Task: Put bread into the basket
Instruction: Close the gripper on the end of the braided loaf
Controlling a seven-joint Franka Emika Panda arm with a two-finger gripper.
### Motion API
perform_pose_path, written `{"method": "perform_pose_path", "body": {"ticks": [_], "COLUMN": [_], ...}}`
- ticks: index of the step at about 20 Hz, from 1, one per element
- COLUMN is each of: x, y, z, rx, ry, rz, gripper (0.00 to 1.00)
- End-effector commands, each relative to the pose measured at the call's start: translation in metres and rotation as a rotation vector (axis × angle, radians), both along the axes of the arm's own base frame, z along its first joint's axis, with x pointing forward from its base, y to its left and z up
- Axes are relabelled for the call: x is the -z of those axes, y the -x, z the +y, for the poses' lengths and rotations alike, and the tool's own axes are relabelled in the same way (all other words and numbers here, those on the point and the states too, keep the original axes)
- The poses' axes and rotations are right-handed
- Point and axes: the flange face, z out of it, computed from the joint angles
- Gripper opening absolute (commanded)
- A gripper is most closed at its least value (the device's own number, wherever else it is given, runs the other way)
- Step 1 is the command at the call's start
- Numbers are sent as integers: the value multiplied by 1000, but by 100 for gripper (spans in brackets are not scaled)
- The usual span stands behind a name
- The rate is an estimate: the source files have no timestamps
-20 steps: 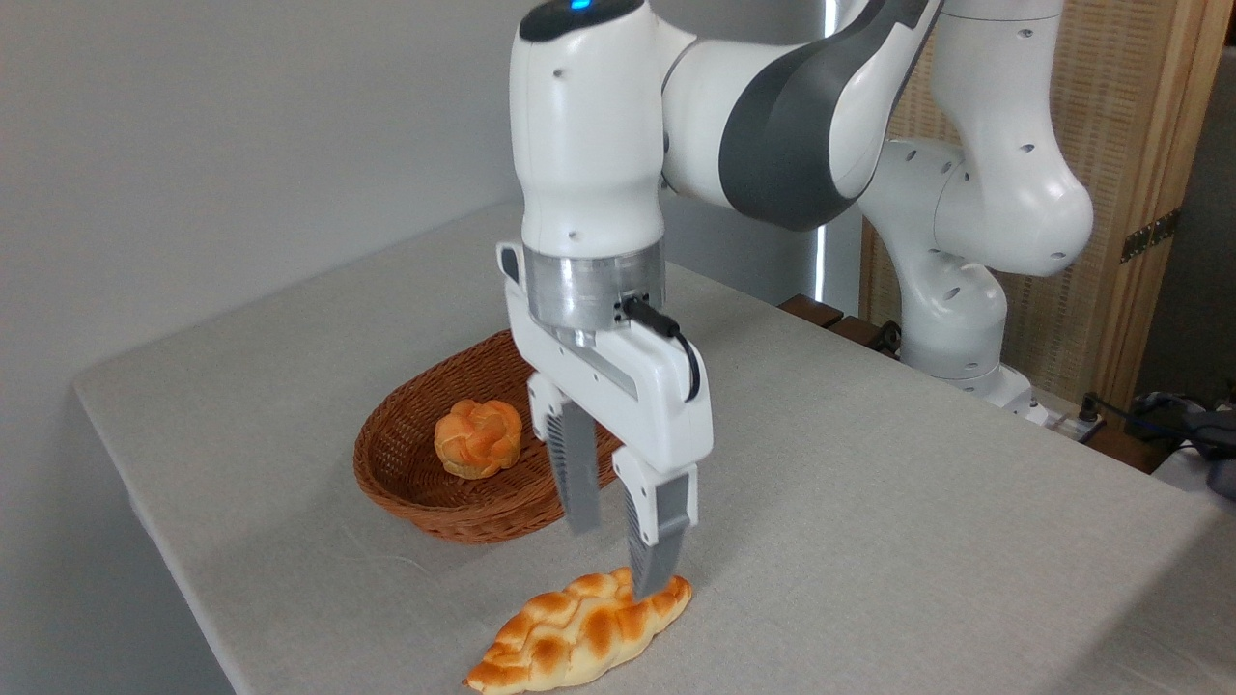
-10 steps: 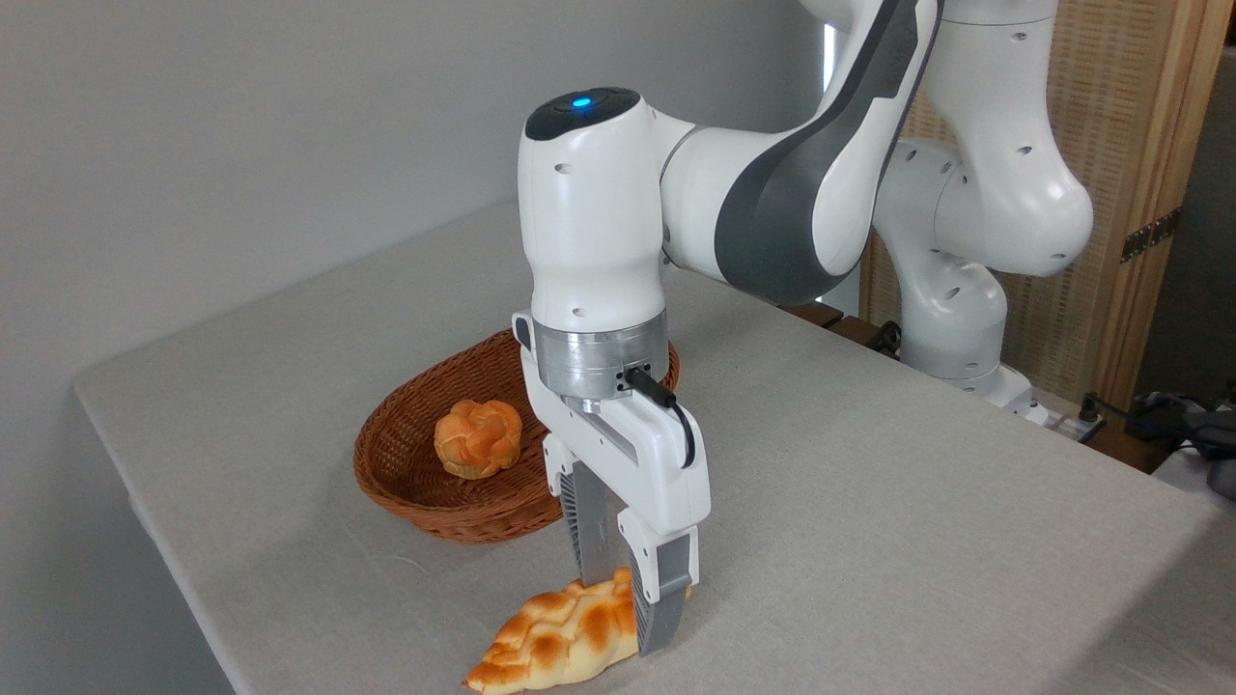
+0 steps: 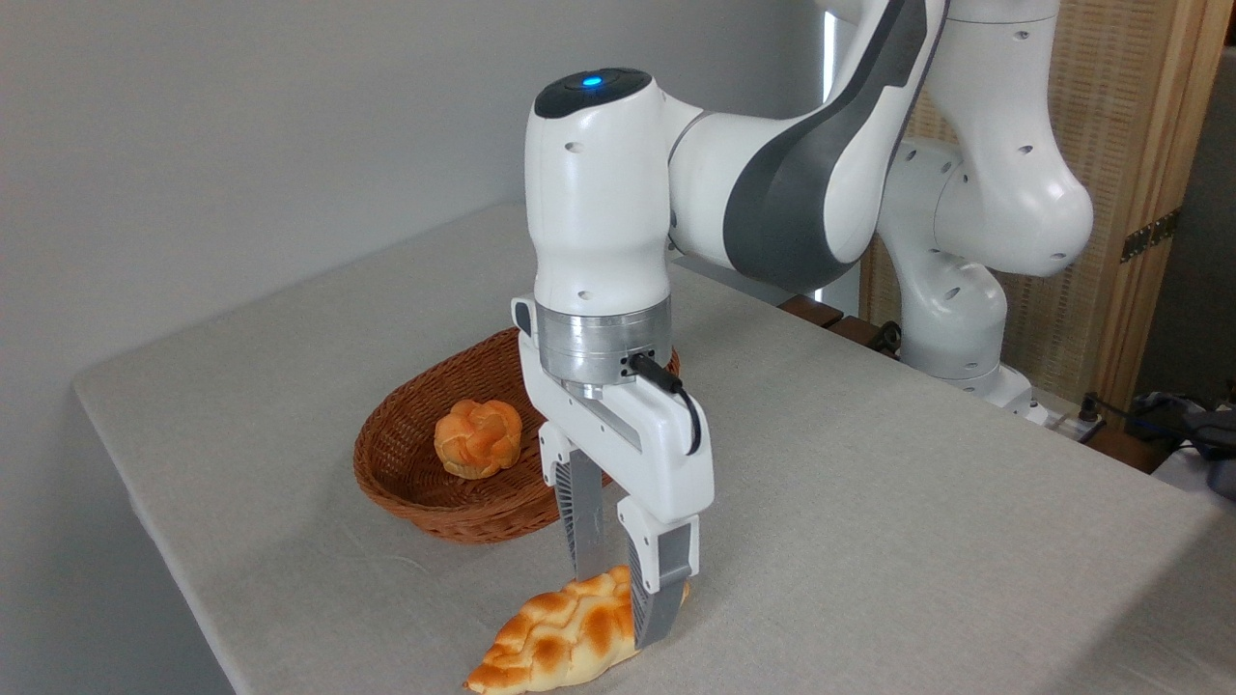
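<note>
Straddling the right end of the bread (image 3: 560, 642), the tool (image 3: 618, 603) points straight down with its fingers open across the loaf's width. The bread lies on the desk (image 3: 869, 541), its long axis running down and left from the tool — so most of it hangs off to one side. The basket (image 3: 425, 502) sits just behind and left of the tool, a bun (image 3: 477, 438) inside.

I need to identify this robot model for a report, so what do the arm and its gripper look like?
The arm has glossy white rounded shells with dark grey joint panels and small round holes. A dark cap on top carries a blue light. A silver metal ring joins the wrist to a boxy white gripper with two grey ribbed fingers. A short black cable loops along the gripper's side.
</note>
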Motion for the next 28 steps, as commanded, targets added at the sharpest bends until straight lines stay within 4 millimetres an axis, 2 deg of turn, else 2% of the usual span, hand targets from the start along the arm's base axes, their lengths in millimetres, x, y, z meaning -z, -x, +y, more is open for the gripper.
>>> {"method": "perform_pose_path", "body": {"ticks": [1,5,8,12,19,28], "x": [-5,2,0,1,21,28], "y": [2,0,-2,-4,-7,-10], "z": [8,3,2,2,-3,-10], "rx": [5,-1,-46,-52,-41,-33], "ry": [-8,9,80,85,81,80], "rz": [-24,-15,-52,-59,-25,-23], "gripper": [100,100,100,100,100,100]}}
